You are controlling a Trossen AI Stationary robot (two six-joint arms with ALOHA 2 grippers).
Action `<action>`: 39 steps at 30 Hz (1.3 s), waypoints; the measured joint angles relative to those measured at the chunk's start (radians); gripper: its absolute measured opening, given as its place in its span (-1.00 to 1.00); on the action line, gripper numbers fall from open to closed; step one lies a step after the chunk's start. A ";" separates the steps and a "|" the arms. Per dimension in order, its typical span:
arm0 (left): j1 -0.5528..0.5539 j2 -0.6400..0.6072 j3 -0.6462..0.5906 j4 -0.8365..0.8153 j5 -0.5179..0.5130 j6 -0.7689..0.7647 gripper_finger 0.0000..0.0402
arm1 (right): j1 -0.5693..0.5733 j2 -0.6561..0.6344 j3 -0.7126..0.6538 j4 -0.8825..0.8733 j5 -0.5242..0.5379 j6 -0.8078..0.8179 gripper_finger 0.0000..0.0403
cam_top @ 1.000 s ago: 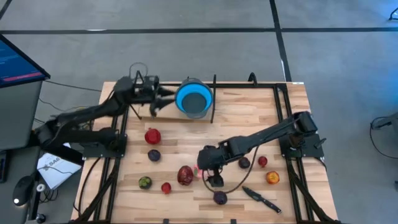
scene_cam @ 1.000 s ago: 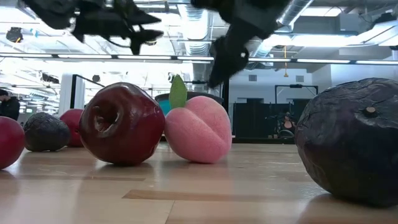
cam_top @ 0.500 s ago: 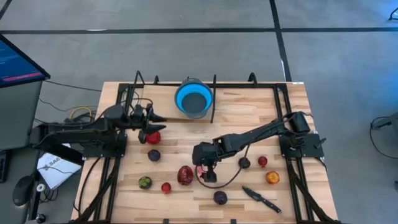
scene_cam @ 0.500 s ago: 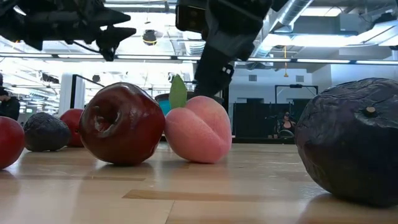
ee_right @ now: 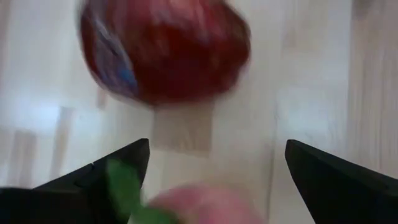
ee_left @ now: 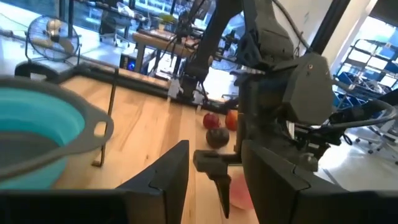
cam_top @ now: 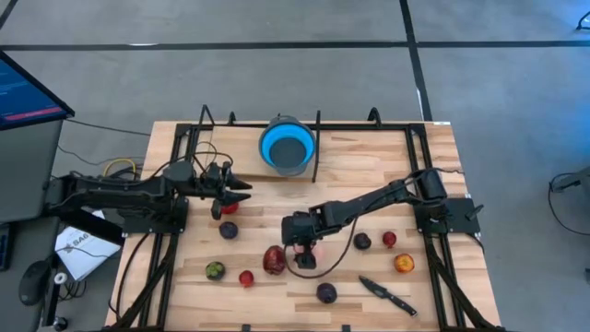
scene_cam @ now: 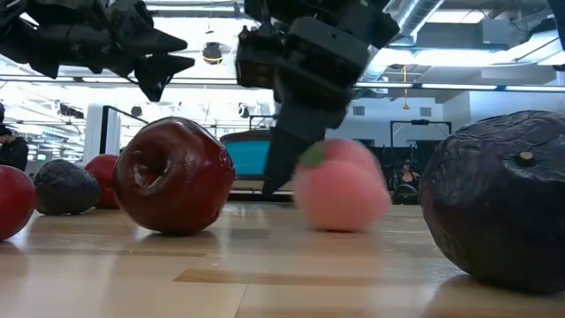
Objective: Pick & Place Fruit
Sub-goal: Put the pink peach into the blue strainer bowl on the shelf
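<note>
your right gripper [cam_top: 305, 254] is low over the table [cam_top: 369, 175] mid-front, fingers spread wide w/ the pink fruit [scene_cam: 342, 196] between them, not pinched; in the low view it's on the wood, blurred. big dark red fruit [cam_top: 274, 260] sits just beside it. your left gripper [cam_top: 241, 187] hangs near the left edge above a red fruit [cam_top: 227, 207]; fingers part-spread, nothing between them. other fruit: dark purple [cam_top: 229, 231], greenish [cam_top: 215, 270], small red [cam_top: 246, 278], purple [cam_top: 326, 293] at front edge, dark [cam_top: 362, 242], red [cam_top: 389, 240] and orange [cam_top: 404, 264] twd the right edge. blue bowl [cam_top: 287, 148] at back edge, knife [cam_top: 387, 293] near front right.
</note>
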 joint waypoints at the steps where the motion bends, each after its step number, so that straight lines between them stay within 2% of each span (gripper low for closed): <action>1: 0.000 0.008 0.003 0.005 0.000 0.000 -0.30 | 0.000 0.000 0.000 0.004 -0.010 -0.001 0.77; 7: 0.000 0.018 0.001 0.003 0.000 0.000 -0.31 | -0.001 -0.008 0.000 -0.013 -0.021 -0.003 0.53; 11: 0.000 0.018 0.001 0.004 0.000 0.000 -0.31 | -0.009 -0.036 0.001 -0.019 -0.029 -0.040 0.50; 14: 0.000 0.018 0.001 0.008 0.000 0.000 -0.32 | -0.026 -0.056 0.001 -0.027 -0.050 -0.076 0.57; 18: 0.000 0.018 0.001 0.008 0.001 -0.001 -0.33 | -0.060 -0.082 0.001 -0.068 -0.078 -0.075 0.78; 22: 0.000 0.018 0.001 0.008 0.001 -0.001 -0.33 | -0.099 -0.082 0.001 -0.180 -0.137 0.026 0.96; 27: 0.000 0.018 0.001 0.009 0.001 -0.002 -0.33 | -0.102 -0.083 0.001 -0.241 -0.192 0.174 0.92; 35: 0.000 0.018 0.001 0.009 0.001 -0.002 -0.33 | -0.039 -0.067 -0.001 -0.227 -0.189 0.337 0.97; 39: 0.001 0.018 0.001 0.009 0.001 -0.002 -0.33 | -0.014 -0.068 0.001 -0.210 -0.148 0.397 0.98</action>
